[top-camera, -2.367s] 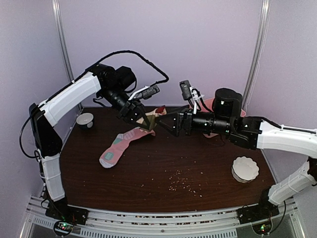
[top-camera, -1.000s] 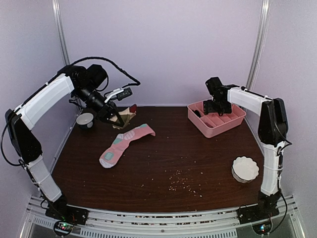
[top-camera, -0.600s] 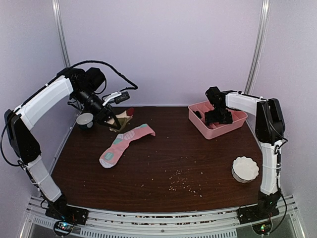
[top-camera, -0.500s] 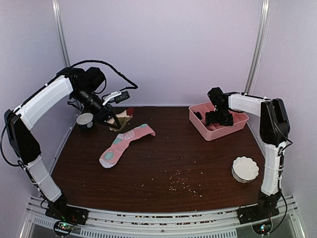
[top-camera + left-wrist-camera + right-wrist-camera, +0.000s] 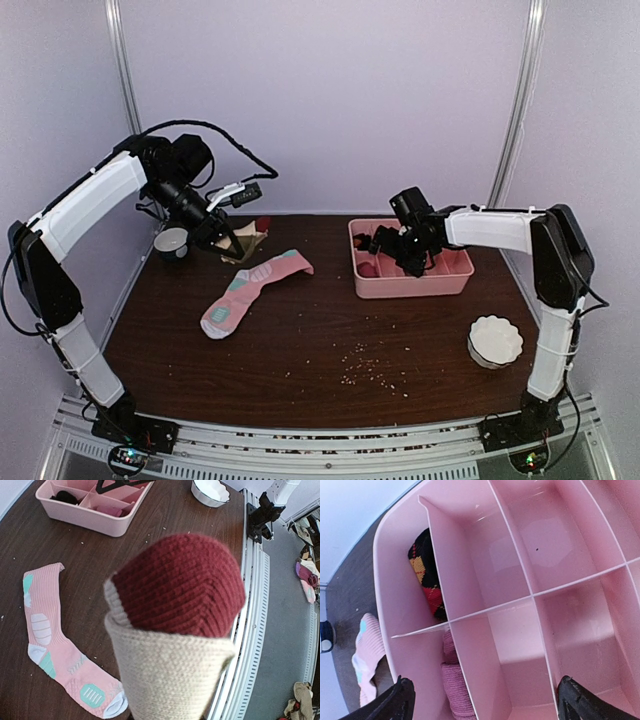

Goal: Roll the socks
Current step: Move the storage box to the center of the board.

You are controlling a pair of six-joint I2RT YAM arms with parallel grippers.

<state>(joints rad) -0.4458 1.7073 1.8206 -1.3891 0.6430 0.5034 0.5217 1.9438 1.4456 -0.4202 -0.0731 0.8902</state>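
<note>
The pink tray [image 5: 410, 287] has slid toward the middle of the counter [image 5: 330, 340] since half a second ago, and the right pincer [image 5: 385, 248] has travelled with it; the left arm has not shifted. Nearest of the task's things is the pink sock [image 5: 250, 290], flat on the counter left of centre. Its long axis runs on a diagonal, with the toe at the near left and the cuff at the far end pointing toward the centre. Nearer the toe, lifted off the wood, hangs the left pincer [image 5: 232, 243], closed on the beige sock [image 5: 170, 680], a bundle with its maroon end sticking out that hides the fingers in the wrist view. So the pink sock lies to the near side of the left pincer, toe end closest, and the left arm is plainly the nearer one. Farther right, well apart from both socks, the right pincer is spread wide over the tray's compartments and grips nothing, though whether a finger hooks a wall is unclear
</note>
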